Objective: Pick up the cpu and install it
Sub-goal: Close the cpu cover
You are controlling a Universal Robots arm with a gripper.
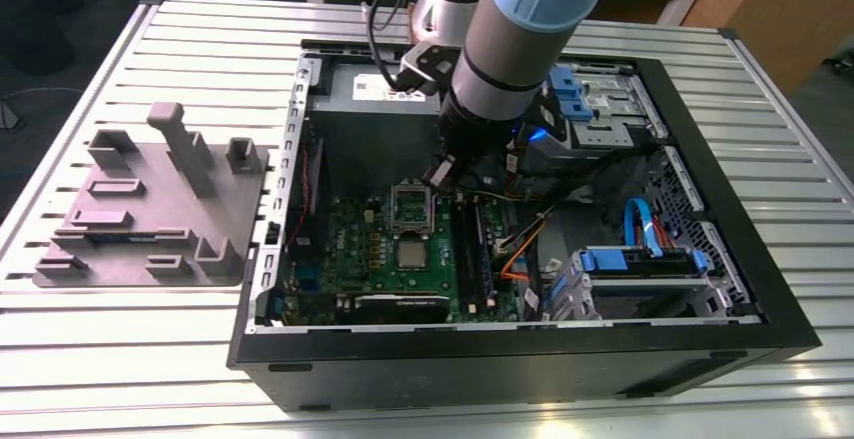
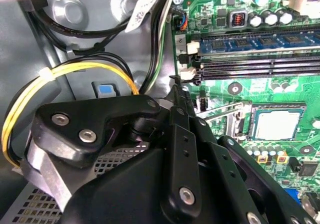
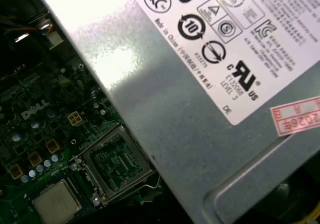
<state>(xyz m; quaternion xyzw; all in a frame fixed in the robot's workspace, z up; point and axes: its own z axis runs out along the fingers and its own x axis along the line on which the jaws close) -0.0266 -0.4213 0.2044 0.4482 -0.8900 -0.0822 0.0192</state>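
The cpu (image 1: 410, 252) is a small silver-grey square lying flat in its socket on the green motherboard (image 1: 354, 249) inside the open computer case. It also shows as the cpu (image 2: 276, 125) in the second wrist view and the cpu (image 3: 56, 201) in the first wrist view. The socket's metal hold-down frame (image 3: 117, 161) stands swung open beside it. My gripper (image 1: 441, 175) hangs inside the case just past that frame, apart from the cpu. In the second wrist view the gripper (image 2: 176, 86) has its black fingers drawn together, with nothing visible between them.
The grey power-supply box (image 3: 200, 83) lies close by the arm at the case's far end. Memory slots (image 2: 260, 58) run beside the socket. Yellow cables (image 2: 60, 73) and black ones crowd the case wall. A grey tray with posts (image 1: 147, 209) sits at the exterior view's left.
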